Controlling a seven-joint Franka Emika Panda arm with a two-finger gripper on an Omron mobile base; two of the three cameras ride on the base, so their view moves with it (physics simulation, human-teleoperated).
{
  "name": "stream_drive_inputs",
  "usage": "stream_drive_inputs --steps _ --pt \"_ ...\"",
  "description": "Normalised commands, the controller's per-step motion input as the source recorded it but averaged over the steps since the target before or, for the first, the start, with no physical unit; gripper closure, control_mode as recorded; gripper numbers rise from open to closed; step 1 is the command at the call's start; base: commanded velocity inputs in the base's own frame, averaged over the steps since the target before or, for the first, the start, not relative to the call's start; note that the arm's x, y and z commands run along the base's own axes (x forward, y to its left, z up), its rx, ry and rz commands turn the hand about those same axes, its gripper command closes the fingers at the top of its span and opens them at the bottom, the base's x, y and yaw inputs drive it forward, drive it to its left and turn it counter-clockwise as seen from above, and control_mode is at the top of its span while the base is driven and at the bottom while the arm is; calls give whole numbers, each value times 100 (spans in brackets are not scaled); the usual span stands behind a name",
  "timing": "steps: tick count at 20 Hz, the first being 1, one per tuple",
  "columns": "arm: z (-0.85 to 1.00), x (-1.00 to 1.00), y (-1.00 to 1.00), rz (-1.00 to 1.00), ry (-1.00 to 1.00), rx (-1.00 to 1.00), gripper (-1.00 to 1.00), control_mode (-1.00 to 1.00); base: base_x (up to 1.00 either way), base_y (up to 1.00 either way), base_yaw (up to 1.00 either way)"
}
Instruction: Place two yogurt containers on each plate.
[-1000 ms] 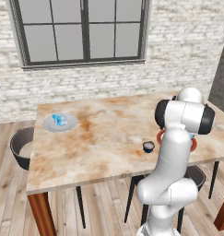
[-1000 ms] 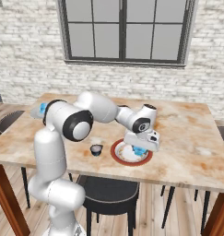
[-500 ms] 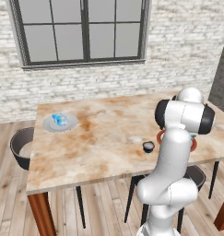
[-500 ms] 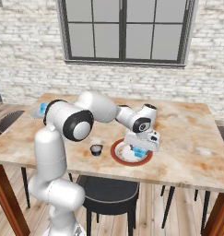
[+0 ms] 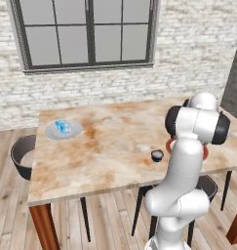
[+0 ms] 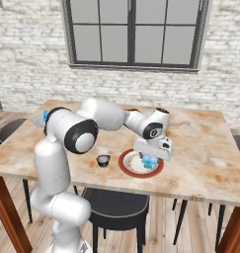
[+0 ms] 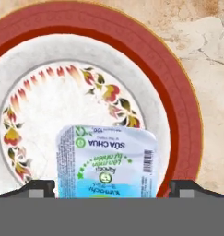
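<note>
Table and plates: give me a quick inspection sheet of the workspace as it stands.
Surface: marbled table, nothing spilled.
Job's things: red-rimmed plate carries a yogurt container; grey plate at the far corner carries blue yogurt cups, count unclear.
Clutter: small dark cup beside the red-rimmed plate.
Grippers: gripper over the red-rimmed plate, jaws apart, standing either side of the container.
Cables: nothing seen.
Surroundings: brick wall, window, dark chairs, wooden floor.

Marble table (image 5: 115, 141): two plates (image 5: 64, 130) (image 6: 140, 163), dark cup (image 5: 157, 156).
</note>
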Motion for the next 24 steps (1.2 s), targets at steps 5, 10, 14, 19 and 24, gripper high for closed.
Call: stream_drive_inputs --steps 5,10,14,19,24 --pt "54 -54 20 0 -14 0 -100 -100 0 0 0" --pt "12 -54 73 2 -22 0 -100 -100 0 0 0" --pt "0 -31 100 6 -12 -2 -100 -100 0 0 0" --pt "11 -3 100 2 -3 -9 -100 -100 0 0 0" --pt "13 14 100 0 0 -12 -100 -100 0 0 0"
